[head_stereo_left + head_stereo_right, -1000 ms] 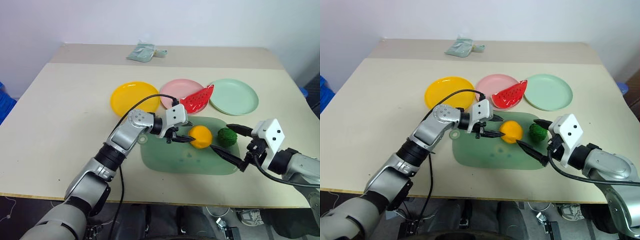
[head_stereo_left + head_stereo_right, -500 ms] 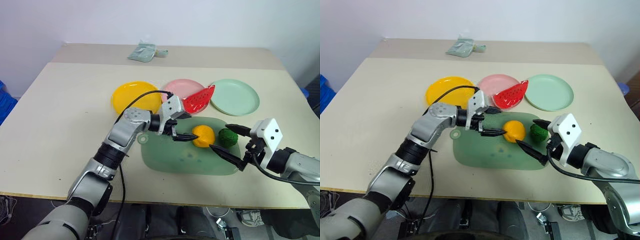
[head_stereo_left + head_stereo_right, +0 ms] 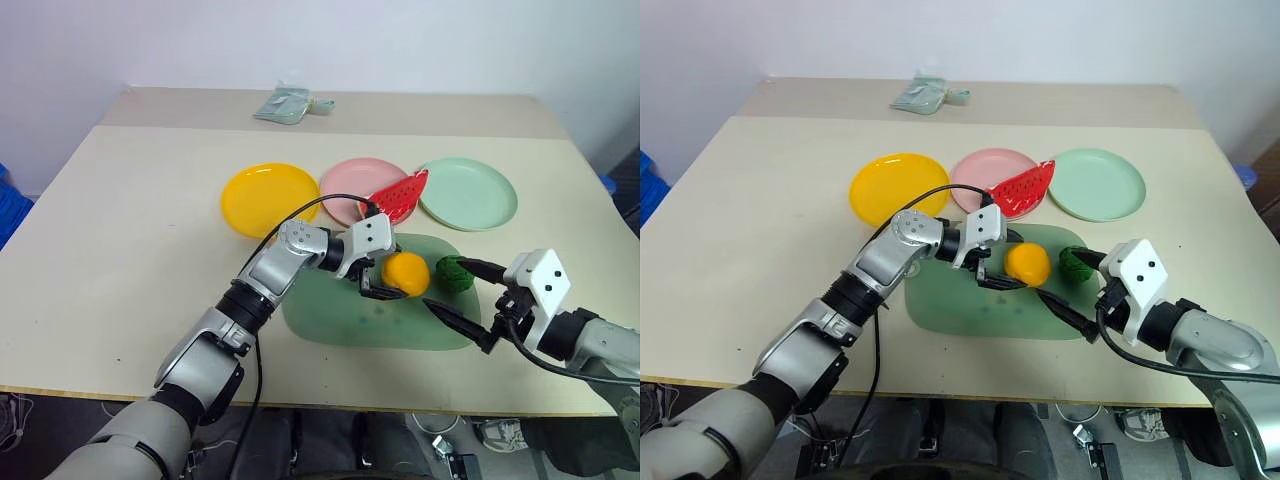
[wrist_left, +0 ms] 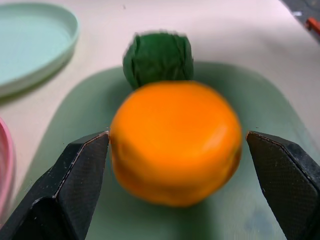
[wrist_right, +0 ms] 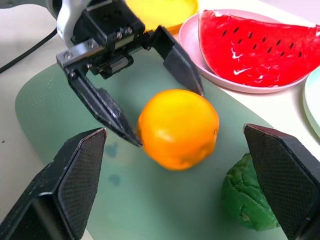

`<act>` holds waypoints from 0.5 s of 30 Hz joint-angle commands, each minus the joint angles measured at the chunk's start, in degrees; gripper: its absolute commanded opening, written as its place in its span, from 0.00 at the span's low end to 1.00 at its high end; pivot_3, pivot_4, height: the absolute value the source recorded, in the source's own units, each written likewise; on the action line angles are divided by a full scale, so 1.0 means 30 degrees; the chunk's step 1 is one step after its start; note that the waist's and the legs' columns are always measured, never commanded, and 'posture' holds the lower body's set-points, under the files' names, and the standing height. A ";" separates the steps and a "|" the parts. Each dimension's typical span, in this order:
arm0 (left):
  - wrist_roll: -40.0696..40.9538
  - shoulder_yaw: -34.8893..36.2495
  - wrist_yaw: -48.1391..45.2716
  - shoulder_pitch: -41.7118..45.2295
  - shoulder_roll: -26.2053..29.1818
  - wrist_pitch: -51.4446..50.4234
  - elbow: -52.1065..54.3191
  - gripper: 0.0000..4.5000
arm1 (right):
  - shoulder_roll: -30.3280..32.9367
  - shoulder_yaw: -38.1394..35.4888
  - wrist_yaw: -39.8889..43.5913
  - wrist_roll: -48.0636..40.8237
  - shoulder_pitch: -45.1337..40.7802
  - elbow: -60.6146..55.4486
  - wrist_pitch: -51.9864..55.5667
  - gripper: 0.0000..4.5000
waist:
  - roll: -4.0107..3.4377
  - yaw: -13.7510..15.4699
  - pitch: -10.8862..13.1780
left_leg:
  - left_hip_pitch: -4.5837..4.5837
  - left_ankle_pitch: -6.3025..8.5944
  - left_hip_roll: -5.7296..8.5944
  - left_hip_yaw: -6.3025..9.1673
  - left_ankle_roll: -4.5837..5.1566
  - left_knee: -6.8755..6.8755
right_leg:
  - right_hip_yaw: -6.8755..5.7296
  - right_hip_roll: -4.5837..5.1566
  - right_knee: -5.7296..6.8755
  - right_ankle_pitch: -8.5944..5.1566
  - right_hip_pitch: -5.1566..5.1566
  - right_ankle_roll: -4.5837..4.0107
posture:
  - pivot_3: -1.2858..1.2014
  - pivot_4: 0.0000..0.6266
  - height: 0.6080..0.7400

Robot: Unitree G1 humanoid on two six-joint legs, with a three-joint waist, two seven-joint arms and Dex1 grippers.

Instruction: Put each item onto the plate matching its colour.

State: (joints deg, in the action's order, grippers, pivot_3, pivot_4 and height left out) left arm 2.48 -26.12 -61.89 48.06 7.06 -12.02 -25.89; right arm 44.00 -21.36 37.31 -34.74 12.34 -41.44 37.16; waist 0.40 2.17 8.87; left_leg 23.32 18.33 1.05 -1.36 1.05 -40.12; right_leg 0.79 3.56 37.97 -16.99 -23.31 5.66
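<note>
- Orange round toy fruit (image 3: 405, 273), centre frame on the translucent green mat (image 3: 330, 315), now sits between the left tool's (image 3: 382, 281) spread fingers (advanced, widened, not yet clamped).
- Right tool (image 3: 462, 295) gapes empty.

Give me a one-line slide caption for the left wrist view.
Open left end effector straddles the orange fruit on the green mat, green ball behind.

Mid-frame, the round orange fruit (image 3: 405, 273) is sitting beside the bumpy dark-green ball (image 3: 455, 273) to its right. Above them, the red watermelon wedge (image 3: 396, 196) is lying on the pink plate (image 3: 345, 185), between the yellow plate (image 3: 268, 198) and the mint plate (image 3: 467, 192).
</note>
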 commanded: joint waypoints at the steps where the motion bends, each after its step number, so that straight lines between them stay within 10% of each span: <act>1: 0.0208 0.0413 -0.0014 0.0323 -0.0395 0.0037 0.0104 0.81 | -0.0095 -0.0675 -0.0205 -0.0290 0.0013 -0.0788 -0.0190 1.00 | 0.0000 0.0001 0.0000 | 0.0000 0.0000 0.0001 0.0000 0.0000 0.0000 | -0.0001 0.0003 0.0000 0.0000 0.0000 0.0000 | 0.52 0.24 1.00; 4: -0.0020 0.0424 0.0187 0.0134 -0.0269 0.0024 0.0359 0.68 | -0.0042 -0.0669 -0.0196 -0.0326 -0.0006 -0.0762 -0.0207 1.00 | 0.0000 -0.0013 0.0000 | 0.0000 0.0000 0.0000 0.0000 0.0001 -0.0001 | 0.0001 0.0006 0.0000 0.0000 0.0000 0.0000 | 0.52 0.24 1.00; 15: 0.2362 0.5820 0.3265 -0.0892 0.2530 -0.3947 0.5381 0.68 | 0.0402 -0.1725 0.0526 -0.0155 0.0504 -0.0247 -0.0409 1.00 | -0.0001 -0.0083 0.0000 | 0.0001 -0.0007 -0.0024 0.0003 -0.0013 0.0003 | 0.0005 0.0007 0.0011 0.0000 -0.0013 0.0000 | 0.52 0.24 1.00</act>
State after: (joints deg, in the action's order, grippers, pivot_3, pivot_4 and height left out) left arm 6.85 -13.56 -54.37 45.04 13.48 -21.47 -14.57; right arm 44.55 -24.54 38.32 -35.01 13.73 -41.34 37.07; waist 0.40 1.93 8.87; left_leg 23.33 18.30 0.98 -1.36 0.99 -40.11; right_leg 0.81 3.58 38.01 -16.99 -23.35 5.66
